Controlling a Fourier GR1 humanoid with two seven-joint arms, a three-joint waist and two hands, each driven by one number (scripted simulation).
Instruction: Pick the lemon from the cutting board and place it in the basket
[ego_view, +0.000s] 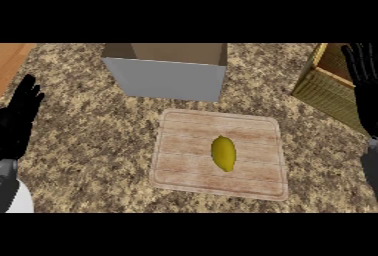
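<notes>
while the left hand (18, 120) rests open at the counter's left edge, a grey box (168, 75) stands at the back edge. the lemon (224, 153) lies near the middle of the board (181, 160). the basket (332, 87) is at the back right corner, and the right hand (365, 85) is open beside it, fingers straight.

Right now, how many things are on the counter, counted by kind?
lemon: 1
cutting board: 1
basket: 1
grey box: 1
Total: 4
</notes>
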